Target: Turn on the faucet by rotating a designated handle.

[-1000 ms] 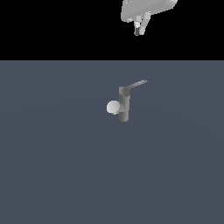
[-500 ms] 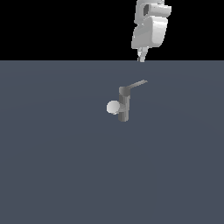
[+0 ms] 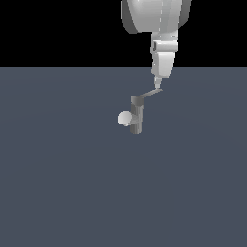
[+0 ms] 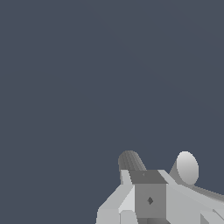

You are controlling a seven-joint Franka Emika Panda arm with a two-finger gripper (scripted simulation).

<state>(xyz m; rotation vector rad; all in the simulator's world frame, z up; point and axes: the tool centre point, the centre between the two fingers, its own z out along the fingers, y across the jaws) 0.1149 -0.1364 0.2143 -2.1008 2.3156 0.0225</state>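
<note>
Handle (image 3: 150,92) tip touching claw (image 3: 157,87), opening unclear

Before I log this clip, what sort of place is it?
Most likely a bare simulated test scene, not a real kitchen: a flat slate-grey floor under black void, one small dark grey faucet post, and a white robot gripper at its thin lever.

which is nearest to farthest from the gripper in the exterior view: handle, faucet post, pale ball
From the gripper:
1. handle, its outer tip right at the fingertips.
2. faucet post, below and toward the exterior view's left.
3. pale ball, beside the post, farther toward the exterior view's left.
</note>
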